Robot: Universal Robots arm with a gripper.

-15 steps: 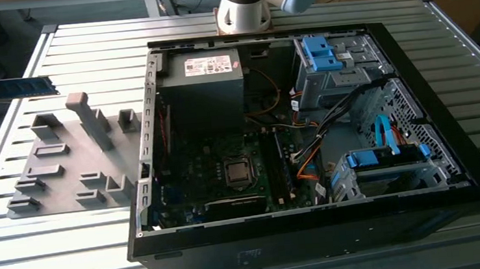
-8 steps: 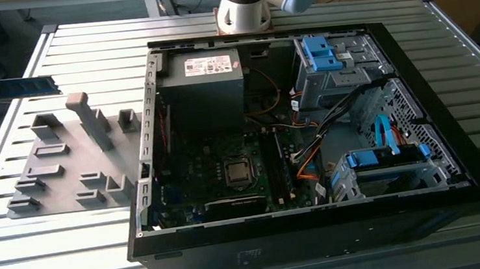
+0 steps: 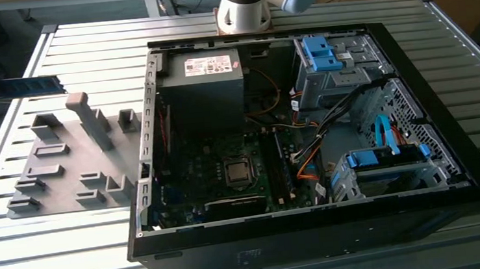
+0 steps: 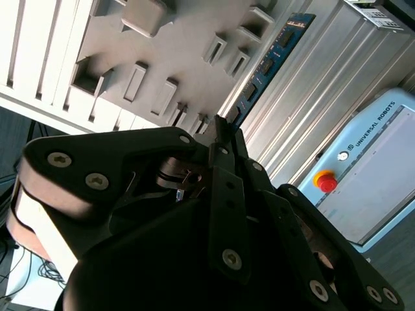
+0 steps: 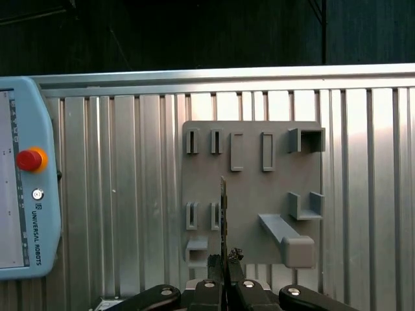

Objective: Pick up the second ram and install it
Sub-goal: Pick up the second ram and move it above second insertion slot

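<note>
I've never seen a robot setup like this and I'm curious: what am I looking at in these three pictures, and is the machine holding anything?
This is one robot arm standing at the edge of a ribbed metal table, behind the case. The exterior view comes from a camera off the arm, looking over the table. Both wrist views come from cameras riding on the arm near its gripper, the black two-fingered claw. On the table are an open computer case and a grey holder board with slots. A light-blue control tablet with a red button sits off to one side. The gripper is closed on the second ram, a slim blue-green memory stick, held in the air near the board.
</note>
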